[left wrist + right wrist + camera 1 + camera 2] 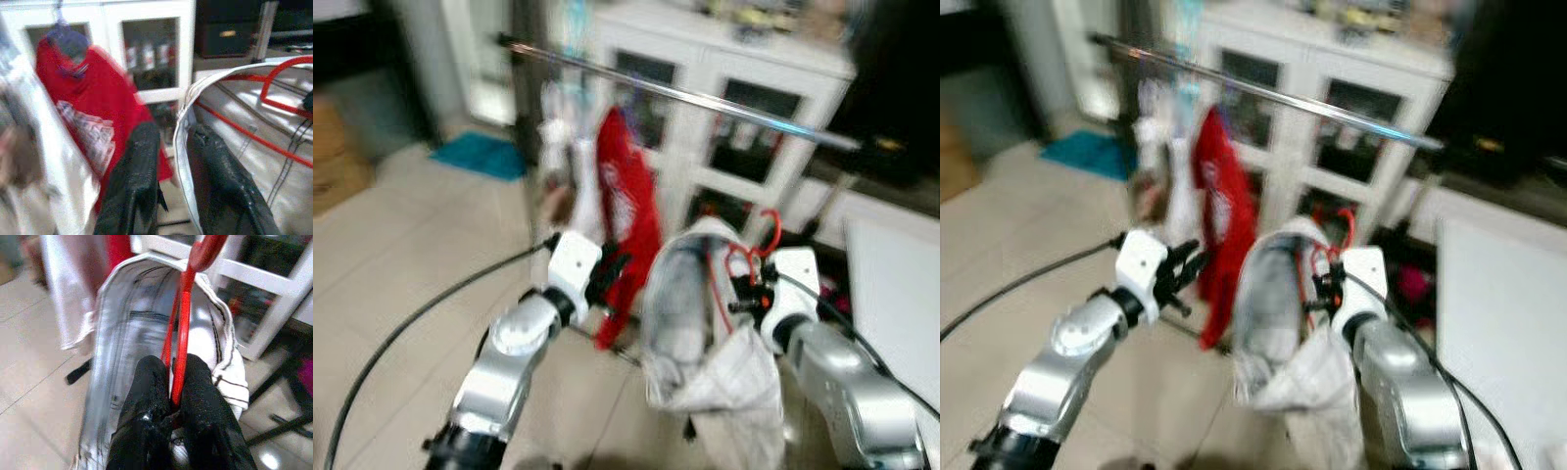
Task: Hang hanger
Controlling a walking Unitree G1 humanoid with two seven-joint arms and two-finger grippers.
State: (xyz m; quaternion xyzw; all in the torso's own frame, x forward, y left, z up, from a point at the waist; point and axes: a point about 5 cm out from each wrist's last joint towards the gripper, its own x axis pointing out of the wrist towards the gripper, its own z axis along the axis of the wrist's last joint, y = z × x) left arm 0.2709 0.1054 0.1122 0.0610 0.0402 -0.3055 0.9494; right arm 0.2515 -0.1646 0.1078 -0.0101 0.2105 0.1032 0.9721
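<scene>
The red hanger [182, 328] is a thin wire-like frame with a curved hook at its top, and it carries a pale grey-white garment [705, 343] with a dark-striped collar edge. In the head views it sits in the lower centre of the frame, below the metal rail [705, 100] that runs from upper left to the right edge; its hook [771, 227] has not reached the rail.

The right gripper [171, 404] is pinched tight on the hanger's stem — the red wire passes straight between the two black fingers [146, 401], with the garment's open neck spread just beyond them.

The left gripper [171, 166], at centre-left in the head views, has its fingers [137, 171] a little apart, with the garment's hemmed edge running down between them; they are not closed on the cloth.

A red shirt with a white print [626, 211] already hangs from the rail in the upper middle, beside lighter clothes [558, 157] to its left. Behind stands a white glass-door cabinet [724, 117] — the floor [401, 255] is pale tile.
</scene>
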